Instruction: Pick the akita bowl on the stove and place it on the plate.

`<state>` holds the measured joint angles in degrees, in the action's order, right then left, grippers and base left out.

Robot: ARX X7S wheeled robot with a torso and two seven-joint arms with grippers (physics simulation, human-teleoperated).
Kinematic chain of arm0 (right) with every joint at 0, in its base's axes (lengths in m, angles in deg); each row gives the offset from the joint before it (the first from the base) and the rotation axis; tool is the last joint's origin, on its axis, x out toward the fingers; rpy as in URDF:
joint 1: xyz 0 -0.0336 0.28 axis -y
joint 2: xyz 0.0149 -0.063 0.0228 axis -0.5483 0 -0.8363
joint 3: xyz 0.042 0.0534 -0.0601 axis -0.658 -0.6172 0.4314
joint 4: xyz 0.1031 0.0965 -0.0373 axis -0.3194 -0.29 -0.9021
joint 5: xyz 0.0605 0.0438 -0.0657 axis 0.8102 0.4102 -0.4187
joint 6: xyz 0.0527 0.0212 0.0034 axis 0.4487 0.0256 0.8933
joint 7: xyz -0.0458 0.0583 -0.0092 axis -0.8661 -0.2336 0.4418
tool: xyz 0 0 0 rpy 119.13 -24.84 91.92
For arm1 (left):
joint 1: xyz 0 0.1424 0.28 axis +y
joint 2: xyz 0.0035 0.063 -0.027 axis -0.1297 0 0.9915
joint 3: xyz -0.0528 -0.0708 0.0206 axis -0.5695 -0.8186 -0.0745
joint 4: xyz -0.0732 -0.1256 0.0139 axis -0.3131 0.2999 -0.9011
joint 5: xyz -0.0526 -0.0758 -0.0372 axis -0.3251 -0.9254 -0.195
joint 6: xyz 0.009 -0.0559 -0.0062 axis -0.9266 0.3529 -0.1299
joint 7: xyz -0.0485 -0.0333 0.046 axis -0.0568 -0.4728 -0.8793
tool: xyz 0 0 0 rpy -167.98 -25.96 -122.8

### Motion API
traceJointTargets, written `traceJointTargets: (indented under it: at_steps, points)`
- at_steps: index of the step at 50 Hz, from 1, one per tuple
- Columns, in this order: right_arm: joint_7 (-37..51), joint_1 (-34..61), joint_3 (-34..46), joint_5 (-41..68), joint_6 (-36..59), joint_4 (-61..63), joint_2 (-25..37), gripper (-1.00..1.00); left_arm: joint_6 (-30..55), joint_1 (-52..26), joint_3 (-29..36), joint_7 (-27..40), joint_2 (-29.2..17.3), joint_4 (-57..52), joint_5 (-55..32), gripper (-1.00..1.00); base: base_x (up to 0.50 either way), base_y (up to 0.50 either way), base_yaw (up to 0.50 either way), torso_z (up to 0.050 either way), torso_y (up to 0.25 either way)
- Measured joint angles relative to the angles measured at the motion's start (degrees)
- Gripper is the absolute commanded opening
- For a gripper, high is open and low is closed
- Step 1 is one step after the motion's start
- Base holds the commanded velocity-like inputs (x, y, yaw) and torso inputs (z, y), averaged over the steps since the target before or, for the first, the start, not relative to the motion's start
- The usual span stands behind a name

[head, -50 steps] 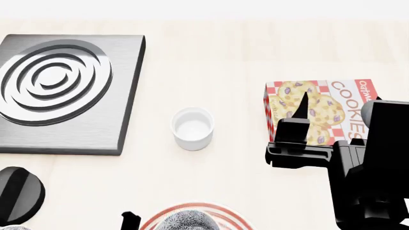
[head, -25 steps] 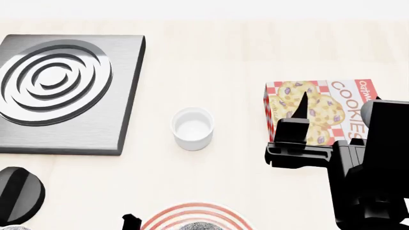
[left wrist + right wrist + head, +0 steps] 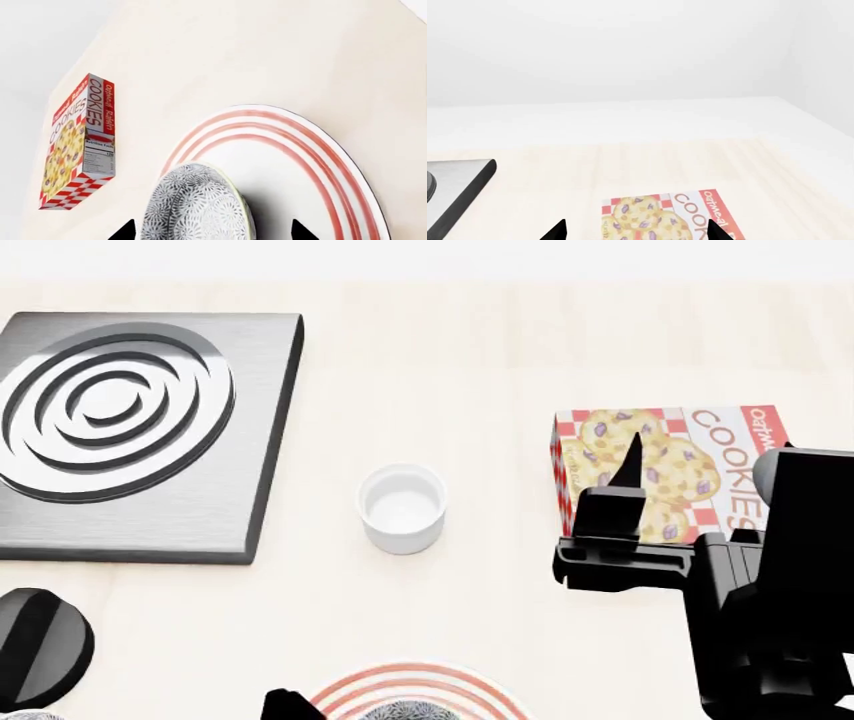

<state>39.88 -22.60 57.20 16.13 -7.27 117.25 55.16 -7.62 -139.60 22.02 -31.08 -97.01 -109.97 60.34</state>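
The akita bowl (image 3: 197,205), white with dense grey floral speckle, leans over the plate (image 3: 313,150), a large white one with red-orange rings. Its outer wall faces the left wrist camera. My left gripper (image 3: 213,231) is open around the bowl, one tip close to its side and the other clear of its rim. The head view shows only the bowl's top (image 3: 407,712), the plate's rings (image 3: 447,678) and one left fingertip (image 3: 287,707) at the bottom edge. The stove (image 3: 134,430) has nothing on its burner. My right gripper (image 3: 637,232) is open and empty above the cookie box.
A small plain white cup (image 3: 402,508) stands between the stove and a flat-lying cookies box (image 3: 681,465). The black knob (image 3: 40,640) sits in front of the stove. My right arm (image 3: 747,580) fills the lower right of the head view.
In the head view the bowl has sunk toward the bottom edge, uncovering more of the plate's rings. The left fingertip has shifted slightly right. The right arm has not moved.
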Motion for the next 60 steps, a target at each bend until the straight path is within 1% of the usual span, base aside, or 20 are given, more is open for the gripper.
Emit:
traceJointTargets:
  at_steps: [11, 16, 20, 32, 37, 51, 60]
  points:
    - [0.16, -0.24, 0.32, 0.10, -0.62, -0.32, 0.20, 1.00, 0.55, 0.01, -1.53, 0.89, 0.86, -2.83, -0.99, 1.00, 0.00, 0.00, 0.00, 0.000, 0.000]
    - [0.19, -0.39, 0.49, 0.10, -1.00, -0.52, 0.31, 1.00, 0.58, 0.14, -3.84, 1.92, 1.33, -4.19, -3.01, 1.00, 0.00, 0.00, 0.00, 0.000, 0.000]
    - [0.27, -0.42, 0.54, 0.20, -1.10, -0.57, 0.37, 1.00, 1.11, 0.41, -7.62, 3.54, 1.95, -5.85, -6.65, 1.00, 0.00, 0.00, 0.00, 0.000, 0.000]
    - [0.49, -0.54, 0.70, 0.48, -1.42, -0.71, 0.57, 1.00, 3.18, 1.80, -23.09, 10.39, 3.59, -10.03, -22.01, 1.00, 0.00, 0.00, 0.00, 0.000, 0.000]
    - [0.56, -0.66, 0.75, 0.56, -1.65, -0.77, 0.67, 1.00, 2.75, 3.42, -28.40, 13.14, 3.60, -10.23, -27.00, 1.00, 0.00, 0.00, 0.00, 0.000, 0.000]
    - [0.93, -0.69, 0.77, 1.03, -1.68, -0.74, 0.85, 1.00, 0.18, 7.52, -40.67, 19.46, 3.07, -6.63, -38.24, 1.00, 0.00, 0.00, 0.00, 0.000, 0.000]
    - [1.29, -0.53, 0.67, 1.46, -1.38, -0.60, 0.92, 1.00, -1.17, 8.74, -46.79, 22.49, 3.13, -3.32, -44.02, 1.00, 0.00, 0.00, 0.00, 0.000, 0.000]
